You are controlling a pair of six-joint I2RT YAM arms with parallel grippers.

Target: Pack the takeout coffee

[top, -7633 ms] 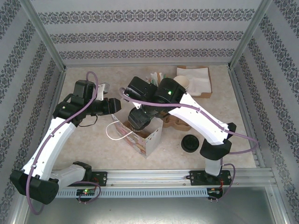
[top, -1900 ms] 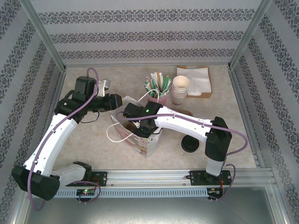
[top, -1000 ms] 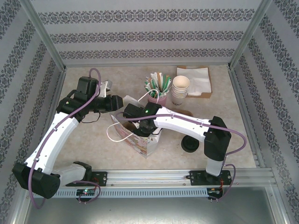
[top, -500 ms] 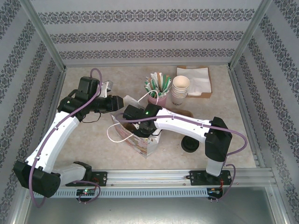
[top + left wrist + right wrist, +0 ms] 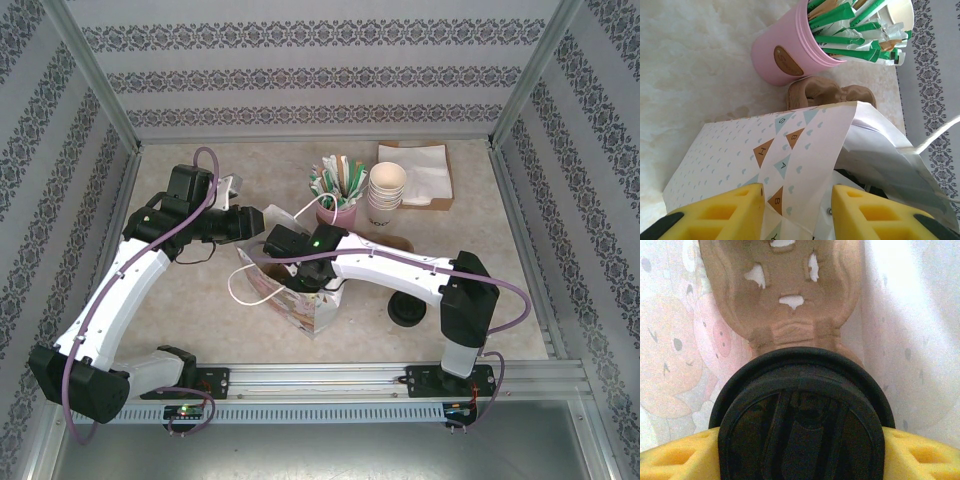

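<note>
While the right gripper is sunk inside the pale patterned paper bag at the centre of the overhead frame, its yellow fingers clamp the takeout coffee from both sides. The coffee's round black plastic lid sits at the lower middle of the right wrist frame, with the cup beneath it hidden. Above the lid in that frame, a brown moulded cardboard carrier lies between the bag's white inner walls.

The left gripper, at the bag's upper left corner in the overhead frame, stands astride the bag's rim. In the left wrist frame a patterned wall runs between its two yellow pads at the bottom edge. They stand apart, and whether they pinch the paper cannot be told. A pink round cup stuffed with green and white sachets stands at the top of that frame, beyond the bag.

In the overhead frame, a stack of cream paper cups and white napkins sit at the upper right. Loose black lids lie to the lower right of the bag.
</note>
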